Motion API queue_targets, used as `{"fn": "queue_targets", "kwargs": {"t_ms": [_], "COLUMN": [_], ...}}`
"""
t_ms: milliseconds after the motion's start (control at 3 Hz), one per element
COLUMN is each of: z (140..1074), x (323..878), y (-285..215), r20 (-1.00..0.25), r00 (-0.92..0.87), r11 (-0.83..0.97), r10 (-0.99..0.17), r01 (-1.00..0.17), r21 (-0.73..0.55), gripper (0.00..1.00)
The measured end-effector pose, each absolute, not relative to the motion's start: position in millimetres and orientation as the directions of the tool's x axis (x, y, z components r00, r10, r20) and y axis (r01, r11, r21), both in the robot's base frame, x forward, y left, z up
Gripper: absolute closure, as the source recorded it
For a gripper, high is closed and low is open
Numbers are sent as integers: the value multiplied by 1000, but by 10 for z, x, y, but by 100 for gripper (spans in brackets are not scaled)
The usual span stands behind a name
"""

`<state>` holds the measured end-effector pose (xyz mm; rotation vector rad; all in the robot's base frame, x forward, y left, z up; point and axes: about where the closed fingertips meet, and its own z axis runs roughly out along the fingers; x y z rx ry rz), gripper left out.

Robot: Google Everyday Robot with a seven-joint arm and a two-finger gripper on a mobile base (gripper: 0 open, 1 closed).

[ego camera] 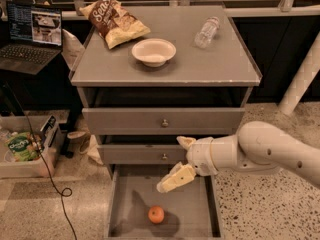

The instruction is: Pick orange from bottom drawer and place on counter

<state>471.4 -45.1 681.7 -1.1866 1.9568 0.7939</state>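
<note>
The orange (pixel 156 214) lies on the floor of the open bottom drawer (pixel 129 220), near its front middle. My gripper (pixel 176 163) hangs in front of the middle drawer, above the bottom drawer and up and to the right of the orange. Its two pale fingers (pixel 175 179) are spread apart and hold nothing. The white arm reaches in from the right. The counter (pixel 180 64) is the grey cabinet top above.
On the counter sit a white bowl (pixel 153 51), a chip bag (pixel 114 21) and a clear plastic bottle (pixel 206 32). A laptop (pixel 29 36) stands at the left, with a box of items (pixel 22 151) and a cable on the floor below it.
</note>
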Motion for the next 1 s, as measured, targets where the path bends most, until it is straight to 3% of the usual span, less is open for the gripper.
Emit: {"fn": "queue_targets", "kwargs": {"t_ms": [667,1000], "z": [6113,6092], "x": [4615,4588], "y": [-62,-35], "r20": [-795,-793], "r00": [-402,-404], "r11": [273,258], "r10": [-454,-456], "r01": [-912,-913], "r21": [306,317], "gripper": [0,0]}}
